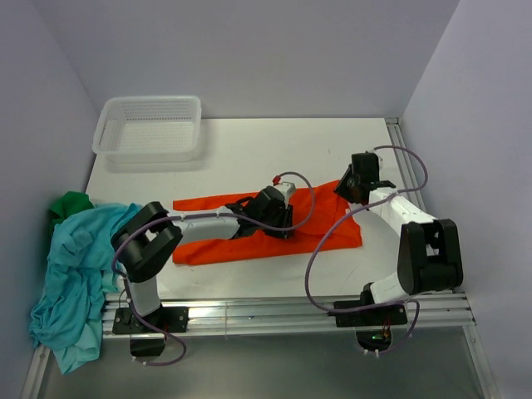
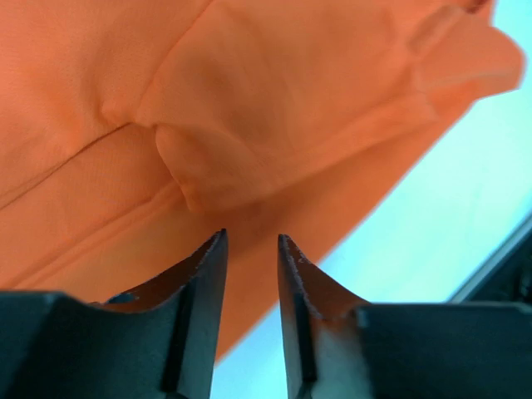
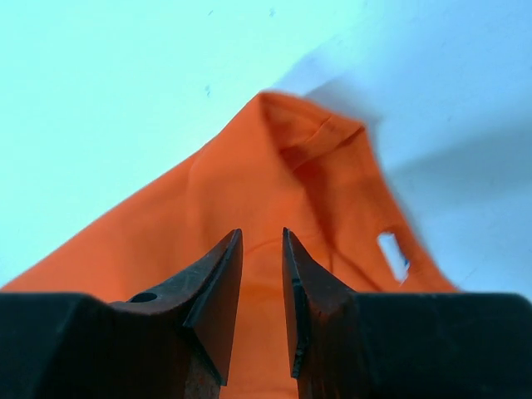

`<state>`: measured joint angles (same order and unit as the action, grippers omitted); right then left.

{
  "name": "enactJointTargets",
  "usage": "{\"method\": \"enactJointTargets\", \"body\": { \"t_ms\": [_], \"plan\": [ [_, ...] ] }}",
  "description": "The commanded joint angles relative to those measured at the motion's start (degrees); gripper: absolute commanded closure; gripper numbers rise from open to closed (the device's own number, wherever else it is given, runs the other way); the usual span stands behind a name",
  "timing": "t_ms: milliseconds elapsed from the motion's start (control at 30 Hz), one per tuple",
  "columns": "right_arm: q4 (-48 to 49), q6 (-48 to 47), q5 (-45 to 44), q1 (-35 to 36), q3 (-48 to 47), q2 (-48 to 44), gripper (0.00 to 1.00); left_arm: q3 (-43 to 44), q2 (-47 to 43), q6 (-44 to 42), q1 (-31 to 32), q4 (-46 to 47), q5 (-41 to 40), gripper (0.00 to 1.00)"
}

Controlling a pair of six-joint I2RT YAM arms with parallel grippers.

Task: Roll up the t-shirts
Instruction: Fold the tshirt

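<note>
The orange t-shirt lies folded into a long strip across the middle of the table. My left gripper hovers over the strip's middle, its jaws a little apart with nothing between them; creased orange cloth lies just beyond the tips. My right gripper is over the strip's right end, its jaws also slightly apart and empty, above the orange cloth. The teal-blue t-shirt hangs crumpled over the table's left edge. The dark green t-shirt lies bunched behind it.
A white mesh basket stands at the back left corner. The white table shows bare between the basket and the orange strip. Lilac walls close in the left, back and right. Metal rails run along the near edge by the arm bases.
</note>
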<state>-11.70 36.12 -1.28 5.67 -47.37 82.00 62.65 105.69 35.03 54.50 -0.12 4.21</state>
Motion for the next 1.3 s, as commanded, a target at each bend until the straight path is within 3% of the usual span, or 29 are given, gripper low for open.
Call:
{"method": "enactJointTargets", "body": {
  "t_ms": [0,100,233,500,633,733,767,800,1233,1267],
  "plan": [
    [0.5,-1.1,-1.3,-2.2,-3.9,2.9,0.66,2.1,-7.8,-1.5,0.1,-1.7,0.2,0.63],
    [1.0,-1.4,-1.2,-2.9,-5.8,6.0,0.65,5.0,-11.0,-1.6,-0.1,-6.8,-1.7,0.54],
    [1.3,-1.7,-0.7,-3.3,-8.7,9.8,0.62,5.6,-14.4,0.3,-3.9,-9.2,0.7,0.53],
    [3.5,-2.0,1.0,-3.2,-10.0,14.5,0.59,0.1,-15.3,2.7,-20.3,-9.6,1.5,0.54],
    [3.6,-1.5,1.0,-3.2,-10.2,15.5,0.69,-0.6,-12.5,3.4,-25.8,-10.4,0.5,0.55],
    [4.0,-1.1,0.4,-3.3,-9.8,15.7,0.85,-0.9,-10.2,3.6,-27.2,-10.9,-0.7,0.56],
    [4.0,-0.7,0.1,-3.4,-9.7,15.7,0.96,-1.1,-9.5,3.6,-27.4,-10.6,-1.0,0.56],
    [4.0,-0.5,0.0,-3.5,-9.3,15.6,1.00,-1.1,-8.8,3.9,-27.5,-10.5,-1.5,0.57],
    [2.8,1.7,-0.9,-7.9,-6.5,13.0,1.00,0.0,0.9,5.9,-27.8,-9.6,-3.2,0.58],
    [2.8,1.0,-0.1,-7.9,-6.5,13.4,0.95,0.2,1.2,6.0,-27.8,-9.7,-3.2,0.58]
  ]
}}
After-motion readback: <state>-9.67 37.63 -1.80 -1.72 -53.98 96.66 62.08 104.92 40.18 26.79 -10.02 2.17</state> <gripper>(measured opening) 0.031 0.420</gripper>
